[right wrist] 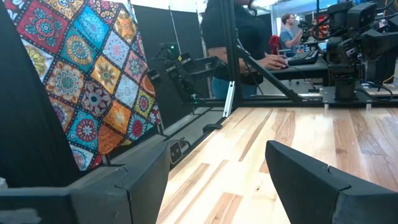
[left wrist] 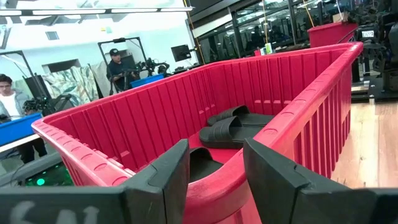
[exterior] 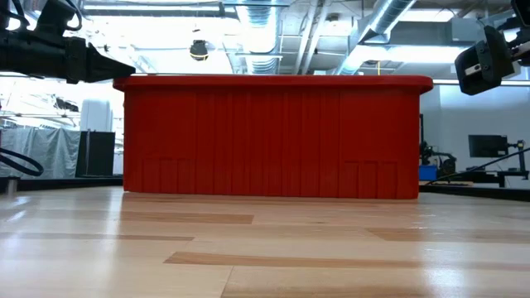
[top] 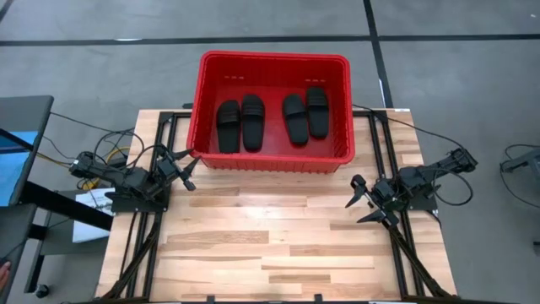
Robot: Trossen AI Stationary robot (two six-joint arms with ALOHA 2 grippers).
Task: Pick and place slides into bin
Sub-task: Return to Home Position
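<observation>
Inside the bin: four black slides [top: 253, 122] lie flat on the floor of the red bin [top: 274, 57], straps up, in two pairs with a strip of bare red floor between the pairs.
Slides, left wrist view: two slides [left wrist: 231, 129] lie side by side on the bin floor; part of another shows lower down, in the gap between the fingers.
Bin position: upright at the far edge of the wooden table [top: 278, 245], roughly centred between the two arms. In the low view its ribbed front wall [exterior: 273, 136] spans the middle of the tabletop.
Left gripper: the left gripper [top: 187, 169] sits just beside the bin's near left corner, above the table. Its fingers [left wrist: 166, 177] are spread apart and hold nothing. The rim's corner shows in the gap between them; contact with the rim cannot be determined.
Right gripper: the right gripper [top: 359, 203] is over bare table near the right side, apart from the bin and pointing towards the table's centre. Its fingers [right wrist: 311, 180] are spread apart with nothing between them.
Surroundings: a person [left wrist: 118, 62] stands beyond the bin; another person [right wrist: 236, 37] stands at a bench beyond the table; a patterned cloth [right wrist: 93, 81] hangs beside the right arm.
</observation>
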